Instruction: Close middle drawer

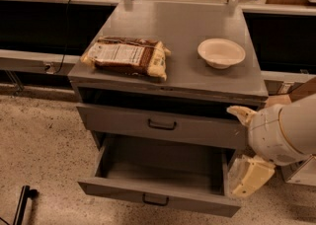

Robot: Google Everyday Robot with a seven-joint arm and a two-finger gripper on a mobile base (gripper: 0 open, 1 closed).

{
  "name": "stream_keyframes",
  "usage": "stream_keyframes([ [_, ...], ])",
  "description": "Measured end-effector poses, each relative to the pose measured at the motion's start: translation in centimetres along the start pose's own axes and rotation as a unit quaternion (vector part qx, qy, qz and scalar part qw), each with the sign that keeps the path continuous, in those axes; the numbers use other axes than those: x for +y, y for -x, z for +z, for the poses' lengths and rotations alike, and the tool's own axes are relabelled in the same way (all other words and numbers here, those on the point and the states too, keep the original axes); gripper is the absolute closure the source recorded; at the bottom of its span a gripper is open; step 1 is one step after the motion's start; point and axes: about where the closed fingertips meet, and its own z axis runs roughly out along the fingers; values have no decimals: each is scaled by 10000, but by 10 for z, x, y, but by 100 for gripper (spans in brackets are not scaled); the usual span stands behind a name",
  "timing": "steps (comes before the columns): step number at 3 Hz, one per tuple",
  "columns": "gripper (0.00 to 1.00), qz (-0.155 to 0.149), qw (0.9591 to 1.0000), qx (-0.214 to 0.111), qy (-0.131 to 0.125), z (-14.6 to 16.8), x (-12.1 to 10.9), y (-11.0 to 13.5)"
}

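Two items atop cabinet [192, 21]: bag [127, 57], bowl [221, 52]; end effector [251, 175] beside open middle drawer [158, 172], state unclear.

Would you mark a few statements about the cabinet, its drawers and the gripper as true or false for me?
1. The middle drawer stands pulled far out. True.
2. The white bowl sits inside that drawer. False: the bowl rests on the cabinet top.
3. The gripper is by the drawer's right front corner. True.
4. The gripper is on the drawer's handle. False: the handle is free, and the gripper is off to its right.
5. The snack bag lies on the floor. False: it lies on the cabinet top, left of the bowl in the picture.
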Motion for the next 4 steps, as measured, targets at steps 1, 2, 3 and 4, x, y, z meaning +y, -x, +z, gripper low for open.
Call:
stream_keyframes([
  [1, 0, -51, 9987, -165, 474, 30, -2, 1],
  [2, 0, 34, 9911, -776, 1083, 100, 27, -15],
  [3, 0, 47, 9801, -1377, 1427, 163, 73, -38],
  [4, 0, 137, 9745, -1577, 1589, 210, 119, -63],
])
